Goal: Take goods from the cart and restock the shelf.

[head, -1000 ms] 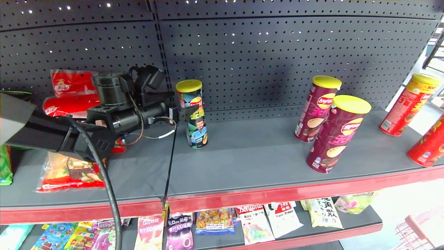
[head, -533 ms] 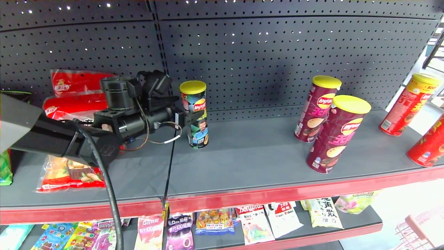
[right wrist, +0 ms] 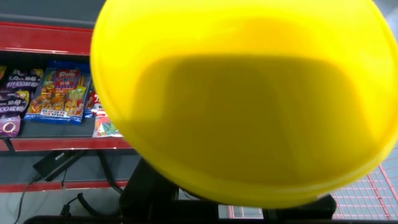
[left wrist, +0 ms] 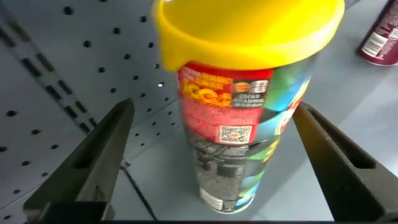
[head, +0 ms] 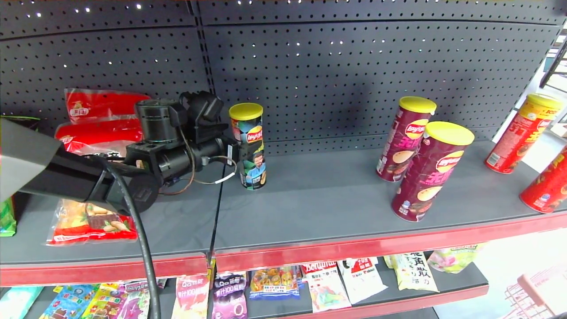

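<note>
While the chip can (head: pixel 251 146) is standing upright on the shelf (head: pixel 332 199), your L gripper (left wrist: pixel 217 155) is straddling it, jaws open, gaps both sides; looking placed, pull-back + more goods pending.

Two maroon cardboard crisp tubes with yellow lids (head: pixel 432 170) stand close together before a dark perforated metal back panel (head: pixel 354 66). Right of them are two red tubes (head: pixel 522 135); far left, red plastic snack bags (head: pixel 95 133).

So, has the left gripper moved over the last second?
Yes. Against the pegboard seam, the left gripper has shifted right, away from the red bags and closer around the yellow-lidded can.
</note>
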### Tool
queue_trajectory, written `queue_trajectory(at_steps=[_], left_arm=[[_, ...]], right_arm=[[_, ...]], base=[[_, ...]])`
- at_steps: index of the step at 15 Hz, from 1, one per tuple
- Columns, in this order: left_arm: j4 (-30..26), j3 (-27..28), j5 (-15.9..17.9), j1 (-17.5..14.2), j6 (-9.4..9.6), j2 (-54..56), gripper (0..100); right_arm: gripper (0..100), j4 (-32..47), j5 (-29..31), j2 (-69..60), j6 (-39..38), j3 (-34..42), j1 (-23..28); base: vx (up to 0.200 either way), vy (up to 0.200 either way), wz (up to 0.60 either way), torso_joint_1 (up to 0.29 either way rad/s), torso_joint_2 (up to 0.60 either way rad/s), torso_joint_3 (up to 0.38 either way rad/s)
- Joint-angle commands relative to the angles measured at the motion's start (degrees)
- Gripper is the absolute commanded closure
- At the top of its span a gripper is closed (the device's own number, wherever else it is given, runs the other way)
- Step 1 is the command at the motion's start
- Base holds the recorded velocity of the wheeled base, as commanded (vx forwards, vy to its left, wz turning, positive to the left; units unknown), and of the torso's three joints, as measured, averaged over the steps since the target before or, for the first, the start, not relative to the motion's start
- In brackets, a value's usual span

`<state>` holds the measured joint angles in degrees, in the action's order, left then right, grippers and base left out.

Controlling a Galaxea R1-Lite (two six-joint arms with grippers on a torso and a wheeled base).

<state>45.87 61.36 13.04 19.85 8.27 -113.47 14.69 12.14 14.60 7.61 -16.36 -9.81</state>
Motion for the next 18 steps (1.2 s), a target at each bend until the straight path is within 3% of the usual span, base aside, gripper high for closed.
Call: queue_trajectory(at_steps=[1,13,14,18], left_arm=[[0.0,0.4,-0.2,0.1,0.00,-0.5,0],[-0.2,6.1,-0.9,1.0,0.00,-4.7,0],[-0.1,6.1,-0.8,1.1,0.00,-5.0,100],[-0.1,5.3,-0.5,1.8,-0.18,-4.8,100]], right_arm=[[100,0.0,0.0,0.1,0.0,0.0,0.0],[100,0.0,0.1,0.0,0.0,-0.1,0.0],[100,0.0,0.0,0.1,0.0,-0.1,0.0],[100,0.0,0.1,0.1,0.0,-0.1,0.0]], base=[[0.000,0.000,0.00,0.000,0.00,0.000],[0.000,0.000,0.00,0.000,0.00,0.000],[0.000,0.000,0.00,0.000,0.00,0.000],[0.000,0.000,0.00,0.000,0.00,0.000]])
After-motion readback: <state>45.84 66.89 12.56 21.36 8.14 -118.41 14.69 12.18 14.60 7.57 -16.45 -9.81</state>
